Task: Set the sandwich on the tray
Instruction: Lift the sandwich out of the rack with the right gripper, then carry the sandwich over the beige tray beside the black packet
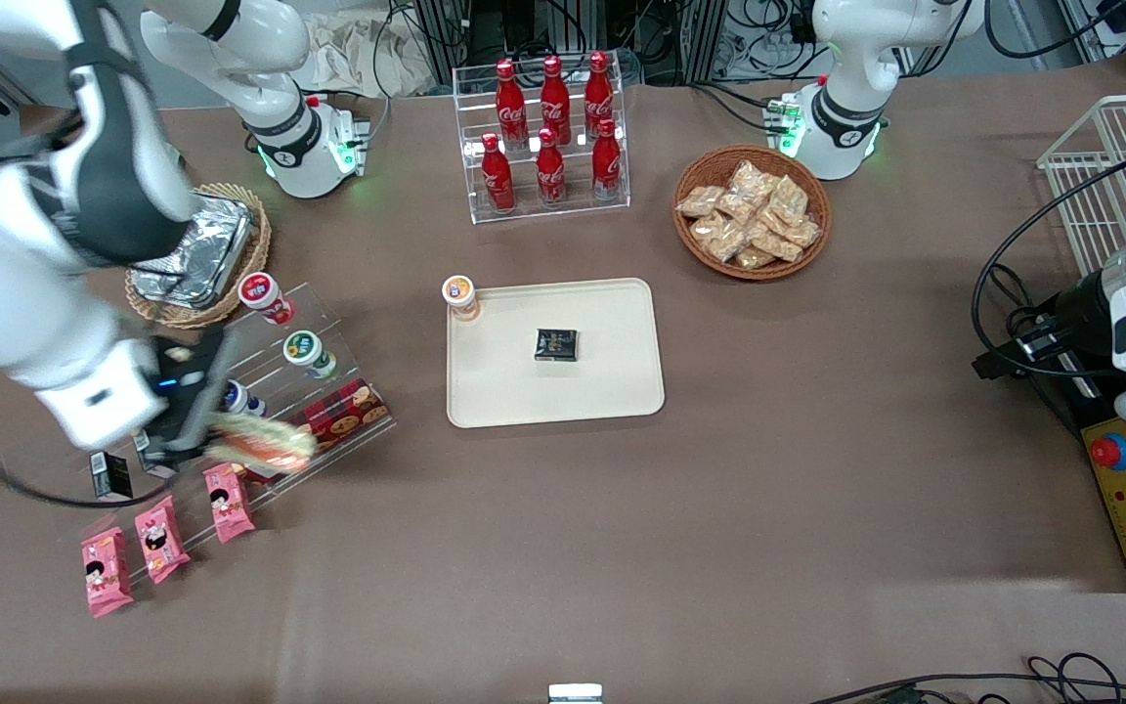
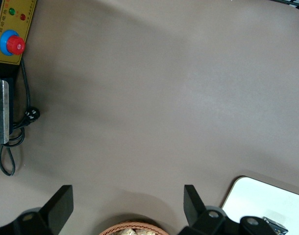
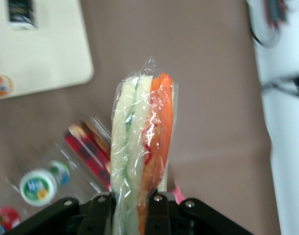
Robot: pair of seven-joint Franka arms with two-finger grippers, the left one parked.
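Observation:
My right gripper (image 1: 199, 435) is shut on the sandwich (image 1: 265, 442), a plastic-wrapped wedge with pale green bread and an orange filling strip. It holds it in the air above the clear acrylic stepped rack (image 1: 328, 342), at the working arm's end of the table. In the right wrist view the sandwich (image 3: 139, 147) stands between my gripper's (image 3: 131, 215) fingers, clamped from both sides. The beige tray (image 1: 612, 391) lies flat at the table's middle, apart from the sandwich. It also shows in the right wrist view (image 3: 46, 54).
On the tray sit a small black packet (image 1: 556, 344) and a cup with an orange lid (image 1: 460, 294). The rack holds small lidded cups (image 1: 307, 352), a red plaid box (image 1: 343, 416) and pink snack packets (image 1: 160, 538). Cola bottles (image 1: 551, 127) and a basket of snacks (image 1: 751, 210) stand farther back.

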